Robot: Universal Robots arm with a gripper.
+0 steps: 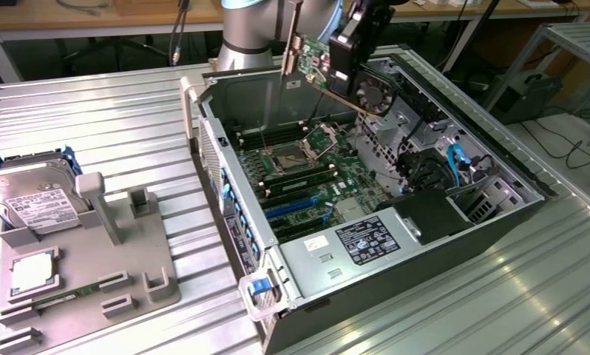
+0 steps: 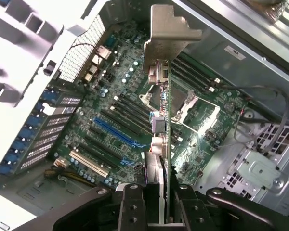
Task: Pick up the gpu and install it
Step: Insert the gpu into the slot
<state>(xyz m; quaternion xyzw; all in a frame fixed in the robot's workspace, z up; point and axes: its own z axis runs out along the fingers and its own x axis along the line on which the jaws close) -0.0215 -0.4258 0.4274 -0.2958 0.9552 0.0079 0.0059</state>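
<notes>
A ribbed metal desk (image 1: 108,126) carries an open computer case (image 1: 251,103) lying on its side, its motherboard (image 1: 305,177) facing up. Beside the case, toward the exterior view's left, sits a grey fixture (image 1: 88,251) with a hard drive (image 1: 29,200) lying on it. The arm (image 1: 248,33) rises behind the case's far end. Above that end of the case the hand (image 1: 347,46) is clamped on the gpu (image 1: 313,63), which hangs clear of the motherboard, touching nothing in the case. In the wrist view the gpu (image 2: 166,120) stands edge-on over the case's slots, its metal bracket (image 2: 171,33) at the end farthest from the hand (image 2: 159,211).
</notes>
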